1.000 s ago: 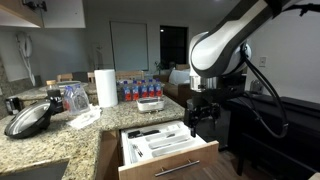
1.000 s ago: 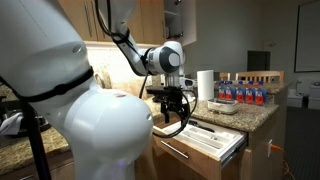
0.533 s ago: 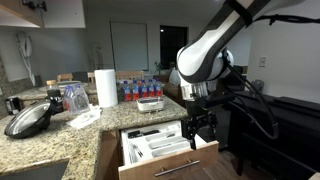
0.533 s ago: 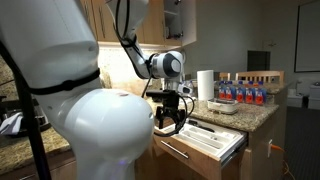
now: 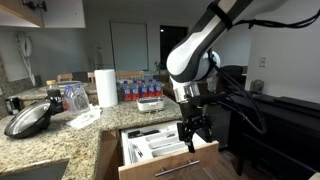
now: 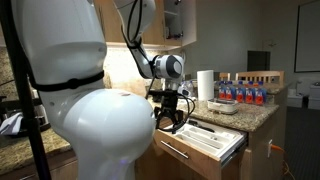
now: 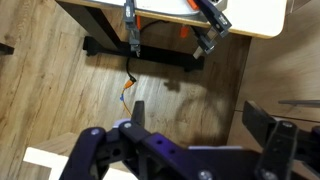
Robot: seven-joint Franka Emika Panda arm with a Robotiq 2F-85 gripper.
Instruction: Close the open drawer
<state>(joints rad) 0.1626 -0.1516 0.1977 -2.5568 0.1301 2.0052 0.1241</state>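
Observation:
The drawer (image 5: 168,160) stands pulled out under the granite counter, with a light-brown wood front, a silver bar handle and a white cutlery tray (image 5: 152,146) with utensils. It also shows in the exterior view from behind the arm (image 6: 205,146). My gripper (image 5: 192,133) hangs at the drawer's right end, fingers down, open and empty. It shows in the exterior view past the arm's white body (image 6: 165,117). In the wrist view the open fingers (image 7: 200,118) frame bare wood floor; the drawer's corner shows at the lower left of that view.
The granite counter (image 5: 60,140) holds a black pan (image 5: 27,118), a paper towel roll (image 5: 105,87), water bottles (image 5: 138,88) and a basket (image 5: 150,104). A dark table (image 5: 275,125) stands right of the arm. A table's legs (image 7: 150,55) show in the wrist view.
The arm has swung left and lowered. The gripper has come down from above the drawer's right corner to beside its right end. The drawer has not moved.

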